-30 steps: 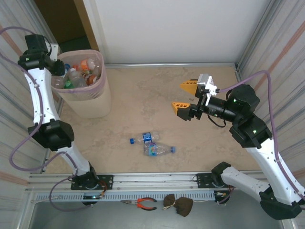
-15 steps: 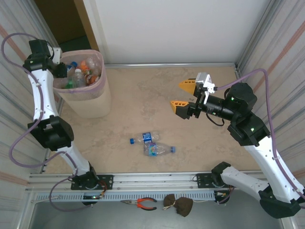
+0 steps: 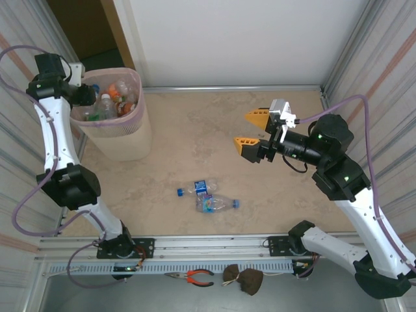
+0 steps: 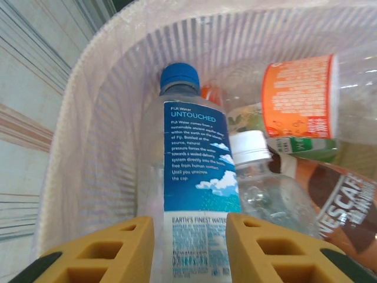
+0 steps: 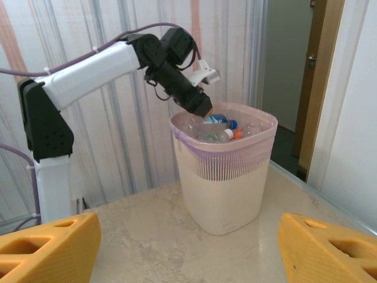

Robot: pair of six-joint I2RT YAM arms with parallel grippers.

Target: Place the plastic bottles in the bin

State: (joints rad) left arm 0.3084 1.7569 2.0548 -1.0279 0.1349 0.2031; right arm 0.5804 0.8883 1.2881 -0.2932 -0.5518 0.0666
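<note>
The bin [image 3: 127, 140] stands at the far left of the table, beige with a pink liner, and holds several plastic bottles. My left gripper [image 3: 83, 99] hangs over its left rim. In the left wrist view its yellow fingers [image 4: 112, 250] sit on either side of a clear blue-capped Fiji water bottle [image 4: 197, 177], opening, with the bottle lying on the pile. Two more clear bottles [image 3: 195, 189] [image 3: 218, 204] lie on the table near the front. My right gripper [image 3: 246, 130] hovers open and empty at mid-right, facing the bin [image 5: 227, 183].
Orange-labelled, brown-labelled and white-capped bottles [image 4: 300, 97] fill the bin beside the Fiji one. Metal-framed walls close in the table on the left, right and back. Pliers [image 3: 195, 277] and a brown lump [image 3: 244, 279] lie on the ledge in front of the arm bases.
My left gripper has shifted a little to the right over the bin's rim, with the bottle still between its fingers. The right arm has hardly moved.
</note>
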